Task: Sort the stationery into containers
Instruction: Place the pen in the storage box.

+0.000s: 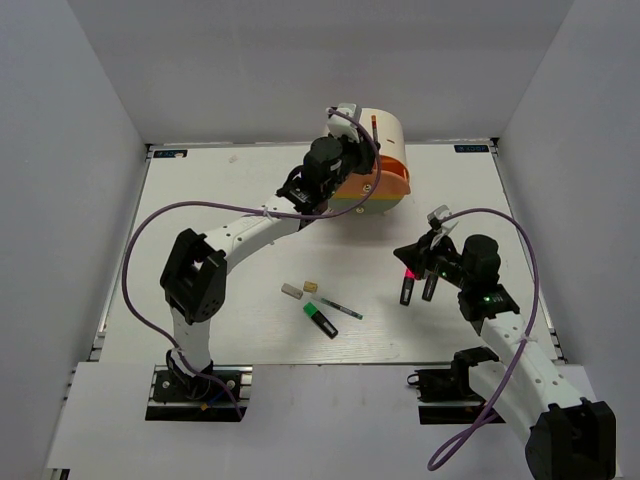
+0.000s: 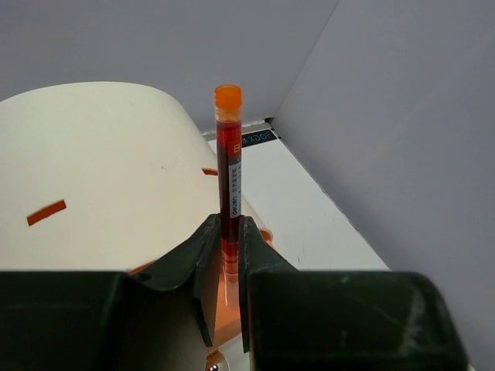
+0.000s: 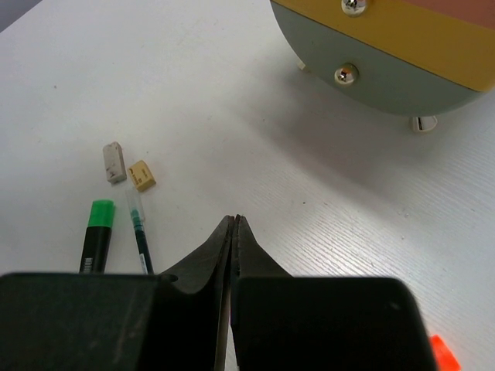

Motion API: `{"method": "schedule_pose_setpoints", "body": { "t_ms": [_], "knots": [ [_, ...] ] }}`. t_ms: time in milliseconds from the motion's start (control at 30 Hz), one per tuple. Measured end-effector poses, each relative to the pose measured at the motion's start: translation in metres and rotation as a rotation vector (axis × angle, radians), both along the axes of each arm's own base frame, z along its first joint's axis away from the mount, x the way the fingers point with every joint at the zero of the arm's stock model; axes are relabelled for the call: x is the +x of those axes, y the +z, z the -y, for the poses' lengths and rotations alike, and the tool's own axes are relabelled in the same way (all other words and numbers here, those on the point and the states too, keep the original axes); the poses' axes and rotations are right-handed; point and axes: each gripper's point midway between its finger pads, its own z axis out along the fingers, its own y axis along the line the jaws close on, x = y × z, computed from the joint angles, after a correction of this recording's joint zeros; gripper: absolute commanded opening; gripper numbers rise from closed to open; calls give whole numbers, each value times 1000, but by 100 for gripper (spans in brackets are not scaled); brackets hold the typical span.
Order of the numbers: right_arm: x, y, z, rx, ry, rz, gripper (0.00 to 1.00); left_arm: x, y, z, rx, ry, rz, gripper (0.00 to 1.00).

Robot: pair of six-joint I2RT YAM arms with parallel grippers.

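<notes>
White tabletop (image 1: pixel 200 200), grey walls (image 1: pixel 60 150) on three sides.

Item 1: red pen (image 2: pixel 229 166), thin, orange end uppermost. Held upright in L gripper (image 2: pixel 230 232), jaws clamped on its lower barrel, over the cream top of desk unit (image 1: pixel 388 130) at far centre. Judged light, stiff, smooth plastic. The long length above the pinch could let it pivot or slip, so a hold nearer mid-barrel would steady it. Orange slits showed in the cream top; whether the pen belonged there could not be told.

Item 2: green highlighter (image 1: pixel 320 319), flat on table, near centre. Thicker barrel, light, rigid. Best taken across mid-body.

Item 3: teal pen (image 1: pixel 340 307), flat, just beside no. 2. Very thin and low, prob. rolls. Needs a pinch across the barrel.

Items 4–5: grey eraser (image 3: pixel 114 161) and tan eraser (image 3: pixel 141 175), close together, right by the teal pen's end. Small, soft, grippy. Take across short sides.

Item 6: pink-tipped stick (image 1: pixel 407 290) under R arm, prob. a highlighter, not certain.

R gripper (image 3: pixel 233 220): jaws pressed together, nothing between, hovering above bare table, facing the yellow drawer (image 3: pixel 418 35). Drawer appeared closed.
</notes>
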Motion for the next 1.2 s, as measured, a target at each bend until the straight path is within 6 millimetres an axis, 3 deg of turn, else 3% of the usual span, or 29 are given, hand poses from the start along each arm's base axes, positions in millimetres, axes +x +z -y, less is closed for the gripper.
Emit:
{"method": "schedule_pose_setpoints", "body": {
  "t_ms": [133,300,600,733,833,867,900,933,967,1067,1133,1167,1200],
  "knots": [
    [-1,-3,0,-2,0,-7,0,0,-1,0,9,8,3,49],
    [-1,-3,1,-2,-2,-5,0,-2,-2,1,14,15,0,63],
    [-1,-3,1,-5,0,-1,0,-5,1,1,16,20,2,66],
    [-1,-3,1,-8,2,3,3,-9,15,-7,2,40,15,69],
    [-2,-3,0,-11,10,6,19,-18,35,-22,-7,62,31,69],
    [-3,-3,-1,-15,19,12,31,-22,43,-28,-11,70,37,65],
    [-4,-3,-2,-20,36,17,36,-28,52,-35,-18,77,40,61],
    [-6,-4,-4,-26,57,24,40,-33,61,-43,-27,86,38,57],
    [-10,-5,-8,-38,104,39,43,-40,70,-53,-40,96,33,45],
    [-23,-12,-19,-73,243,44,43,-63,87,-83,-74,130,-5,30],
    [-32,-17,-28,-107,353,18,43,-81,87,-107,-93,160,-47,30],
    [-34,-20,-32,-126,398,11,43,-91,81,-119,-99,172,-78,34],
    [-35,-23,-37,-152,441,-4,43,-102,73,-131,-105,185,-113,51]
  ]
}}
